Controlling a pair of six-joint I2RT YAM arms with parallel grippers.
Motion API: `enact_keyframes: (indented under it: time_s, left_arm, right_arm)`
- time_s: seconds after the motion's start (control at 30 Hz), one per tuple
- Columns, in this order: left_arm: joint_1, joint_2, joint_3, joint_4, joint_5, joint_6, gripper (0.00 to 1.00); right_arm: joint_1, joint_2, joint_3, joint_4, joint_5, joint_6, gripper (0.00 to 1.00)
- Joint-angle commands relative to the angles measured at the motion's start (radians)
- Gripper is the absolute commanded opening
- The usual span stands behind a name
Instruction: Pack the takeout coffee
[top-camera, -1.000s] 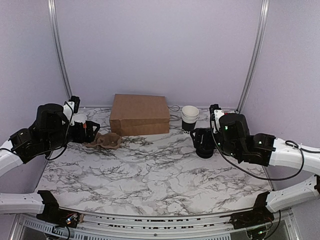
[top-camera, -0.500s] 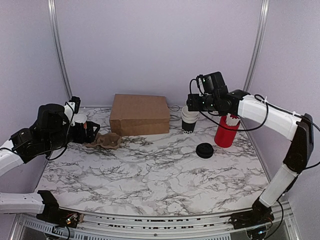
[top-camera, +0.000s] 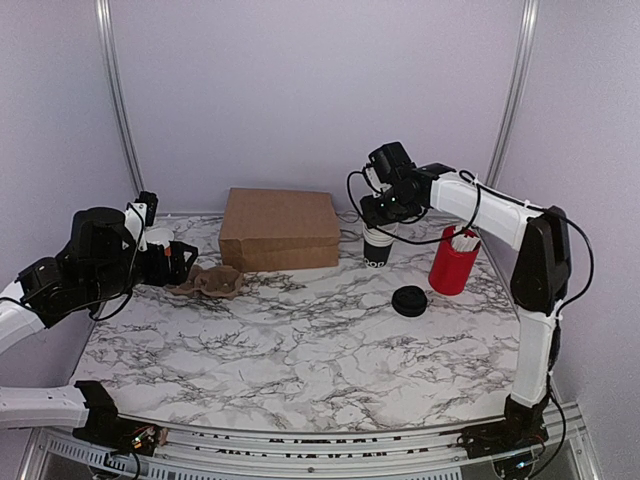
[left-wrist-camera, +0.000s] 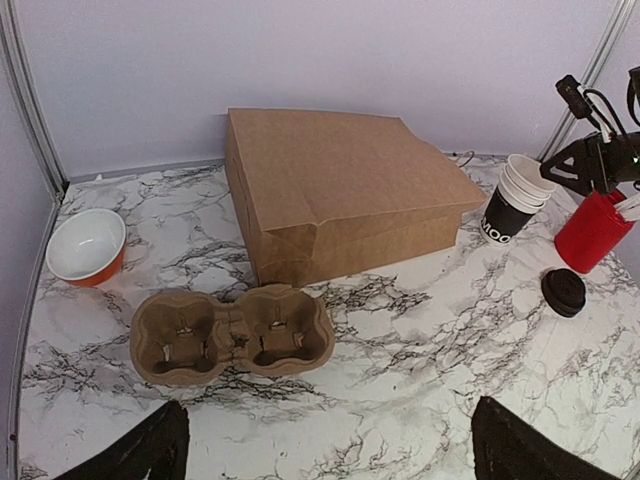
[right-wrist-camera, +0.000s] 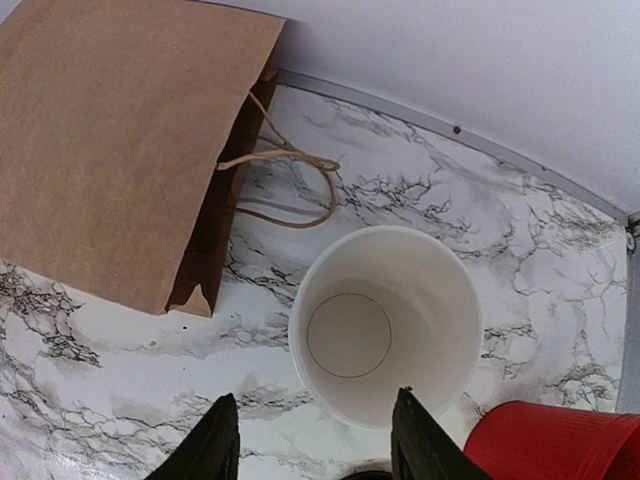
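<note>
- Hovering over the stack of cups (right-wrist-camera: 385, 310) at the back of the tabletop (top-camera: 300, 350), the right hand (right-wrist-camera: 315, 445) has its fingers partly apart, gripping nothing.
- Beside the red cylinder (top-camera: 452, 262) lies the black lid (top-camera: 408, 300).
- Gaping wide, the left hand (left-wrist-camera: 330, 440) sits near the cup carrier (left-wrist-camera: 232, 333).

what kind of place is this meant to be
Most likely a robot test booth staged as a coffee takeout counter: plain lilac walls close in a marble-pattern table, and on it sit a brown paper bag, a pulp cup carrier and a stack of paper cups.
</note>
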Motion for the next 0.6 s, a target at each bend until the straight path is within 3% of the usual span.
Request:
enact_keyframes:
  time_s: [0.0, 0.2, 0.57]
  left_arm:
    - [0.005, -0.013, 0.002, -0.018, -0.003, 0.004, 0.99]
    - [0.004, -0.011, 0.001, -0.020, -0.006, 0.006, 0.99]
    - [0.004, -0.003, 0.004, -0.025, -0.015, 0.006, 0.99]
  right_arm:
    - [-0.006, 0.058, 0.091, -0.047, -0.020, -0.025, 0.49]
    - [-0.006, 0.123, 0.161, -0.057, 0.027, -0.042, 0.46]
    - [-0.006, 0.181, 0.199, -0.068, 0.057, -0.062, 0.31]
